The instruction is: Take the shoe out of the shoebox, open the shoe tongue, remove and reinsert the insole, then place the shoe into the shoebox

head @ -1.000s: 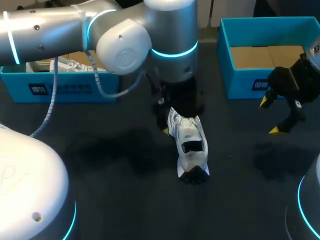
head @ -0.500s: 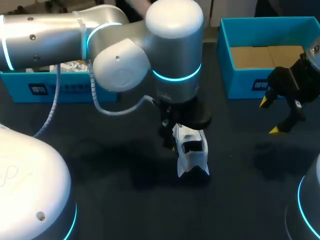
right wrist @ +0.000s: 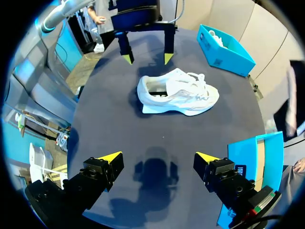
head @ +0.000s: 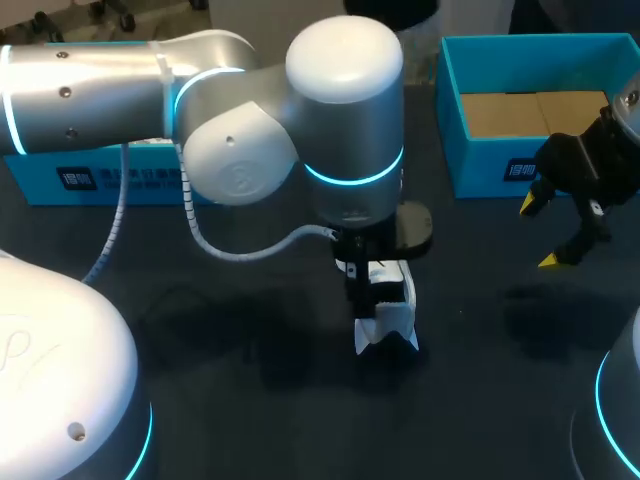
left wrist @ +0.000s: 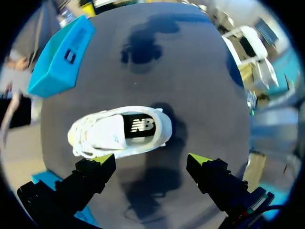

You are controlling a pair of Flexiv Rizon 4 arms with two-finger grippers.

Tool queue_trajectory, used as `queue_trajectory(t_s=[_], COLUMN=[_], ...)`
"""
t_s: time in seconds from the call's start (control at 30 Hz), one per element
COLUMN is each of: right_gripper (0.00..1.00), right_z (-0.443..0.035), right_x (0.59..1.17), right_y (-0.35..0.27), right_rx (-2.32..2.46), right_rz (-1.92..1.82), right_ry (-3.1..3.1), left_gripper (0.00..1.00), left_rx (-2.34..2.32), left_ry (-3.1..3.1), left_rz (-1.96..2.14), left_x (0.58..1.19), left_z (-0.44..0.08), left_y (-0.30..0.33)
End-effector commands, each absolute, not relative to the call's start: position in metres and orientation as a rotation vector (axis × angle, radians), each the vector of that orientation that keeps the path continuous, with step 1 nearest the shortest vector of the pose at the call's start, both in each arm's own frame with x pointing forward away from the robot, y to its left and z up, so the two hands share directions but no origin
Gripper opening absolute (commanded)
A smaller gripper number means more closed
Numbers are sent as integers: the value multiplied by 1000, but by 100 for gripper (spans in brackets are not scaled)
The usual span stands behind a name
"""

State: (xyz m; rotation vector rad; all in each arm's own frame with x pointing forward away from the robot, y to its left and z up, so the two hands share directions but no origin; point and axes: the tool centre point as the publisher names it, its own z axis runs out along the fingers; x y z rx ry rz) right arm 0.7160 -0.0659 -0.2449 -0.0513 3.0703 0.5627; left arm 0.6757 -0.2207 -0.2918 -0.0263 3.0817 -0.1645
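My left end effector (left wrist: pixel 150 161) hangs released above the white shoe (left wrist: pixel 119 131) on the dark surface (left wrist: pixel 190 71). My right end effector (right wrist: pixel 158 157), also released, is well apart.

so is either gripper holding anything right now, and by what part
Nothing is held. The left gripper and the right gripper are both open and empty; the shoe sits on the table ahead of the left gripper, untouched.
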Motion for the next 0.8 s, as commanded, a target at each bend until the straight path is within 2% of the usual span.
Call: queue_trajectory(t_s=[0.03, 0.8], right_gripper=[100, 100], right_z=[-246, -246], right_x=[716, 716], right_y=[-65, -65], right_rx=[-50, -50], right_rz=[559, 559], right_ry=[3070, 3070], left_gripper=[100, 100], left_rx=[-256, -317], left_ry=[3071, 3079], left_rz=[-193, -272], left_x=[674, 656], left_z=[-293, -323], left_y=[-217, -235])
